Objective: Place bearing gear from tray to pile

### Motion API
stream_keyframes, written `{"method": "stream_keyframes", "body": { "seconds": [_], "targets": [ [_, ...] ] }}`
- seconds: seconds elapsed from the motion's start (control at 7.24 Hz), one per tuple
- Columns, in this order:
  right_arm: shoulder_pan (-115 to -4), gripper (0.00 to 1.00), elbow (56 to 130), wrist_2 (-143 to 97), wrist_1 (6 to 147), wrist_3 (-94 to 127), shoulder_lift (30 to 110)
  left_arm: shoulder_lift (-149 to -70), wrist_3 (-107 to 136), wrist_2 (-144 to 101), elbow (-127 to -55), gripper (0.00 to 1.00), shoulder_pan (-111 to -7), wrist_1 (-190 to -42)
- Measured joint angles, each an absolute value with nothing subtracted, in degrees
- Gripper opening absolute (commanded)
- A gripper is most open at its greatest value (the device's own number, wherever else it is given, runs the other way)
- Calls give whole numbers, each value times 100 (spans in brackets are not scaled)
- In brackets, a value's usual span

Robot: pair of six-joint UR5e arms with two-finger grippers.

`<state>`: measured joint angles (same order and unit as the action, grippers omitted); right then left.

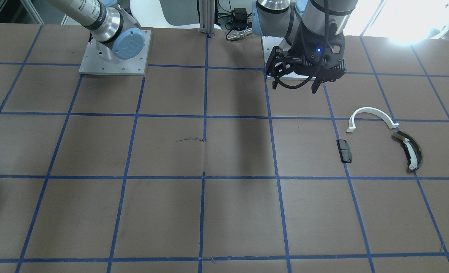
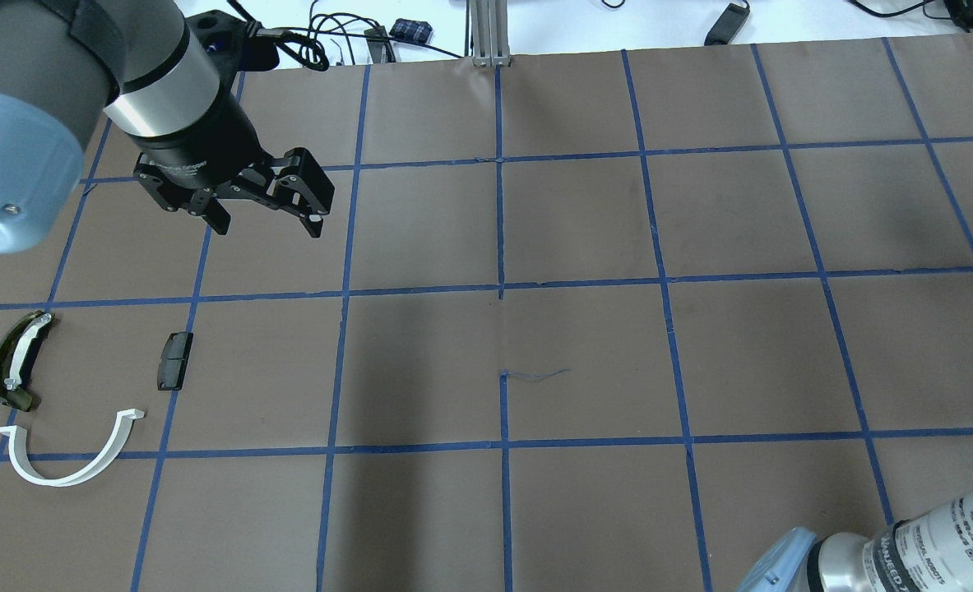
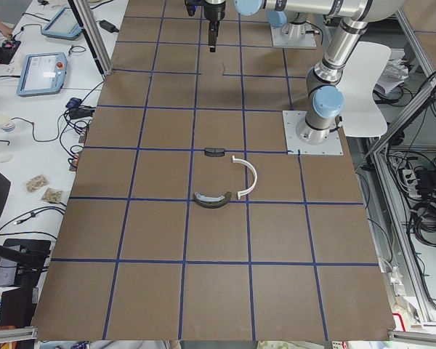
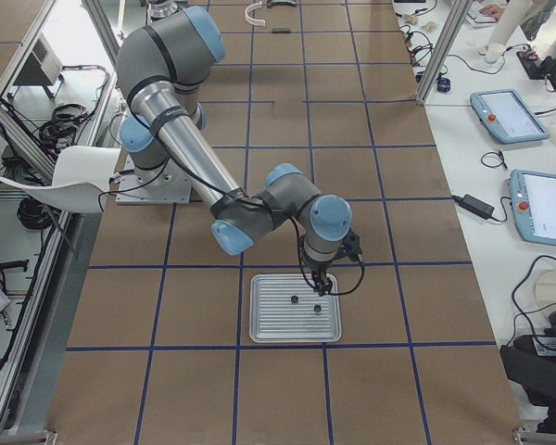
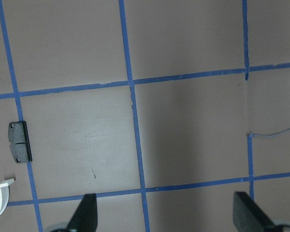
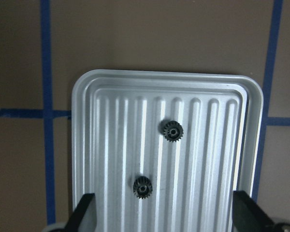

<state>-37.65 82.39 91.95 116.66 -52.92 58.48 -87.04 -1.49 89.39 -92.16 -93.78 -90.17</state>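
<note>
Two small black bearing gears (image 6: 173, 130) (image 6: 142, 187) lie on a ribbed metal tray (image 6: 106, 145), which also shows in the exterior right view (image 4: 269, 329). My right gripper (image 6: 165, 215) hovers above the tray, open and empty, its fingers (image 6: 84, 212) wide apart. The pile lies at the table's other end: a white half-ring arc (image 2: 67, 469), a dark olive curved piece with a white insert (image 2: 17, 358) and a small black block (image 2: 175, 360). My left gripper (image 2: 268, 226) is open and empty, raised above the table beyond the pile.
The table is brown paper with a grid of blue tape lines (image 2: 500, 288). The right arm's base plate (image 1: 114, 57) stands at the robot's edge. Tablets and cables (image 4: 510, 116) lie on a side bench past the table's edge.
</note>
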Motion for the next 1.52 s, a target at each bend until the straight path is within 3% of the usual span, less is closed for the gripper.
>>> {"method": "stream_keyframes", "body": {
  "seconds": [0.41,0.97,1.24,1.38,1.52],
  "targets": [
    [-3737,99,8516,9256,12156,-4550,5506,-8703,-154,8940,-9216,100,-9378,-9016],
    [-3720,79,8924,9315,12239,-4326,5499,-8706,-164,8945,-9209,100,-9371,-9009],
    [-3682,78,8944,9443,12250,-4332,5482,-8696,-166,8947,-9212,100,-9369,-9009],
    [-3650,71,8958,9464,12250,-4333,5472,-8703,-167,8947,-9195,100,-9369,-9009],
    [-3632,57,8976,9471,12246,-4331,5464,-8706,-167,8945,-9189,100,-9369,-9009]
  ]
}}
